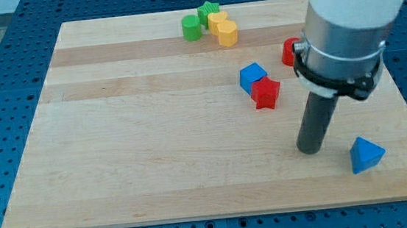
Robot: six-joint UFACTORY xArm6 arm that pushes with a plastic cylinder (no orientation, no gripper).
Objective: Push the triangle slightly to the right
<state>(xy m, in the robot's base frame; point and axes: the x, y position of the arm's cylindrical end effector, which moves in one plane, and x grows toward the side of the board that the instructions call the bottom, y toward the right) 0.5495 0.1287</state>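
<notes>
A blue triangle block lies on the wooden board near the view's bottom right corner. My tip rests on the board just to the left of the triangle, a short gap apart from it. The rod hangs from a large white and grey arm housing that covers the view's upper right.
A blue cube touches a red star-shaped block at centre right. A red block is partly hidden behind the arm. A green cylinder, a green block and two yellow blocks cluster at the top.
</notes>
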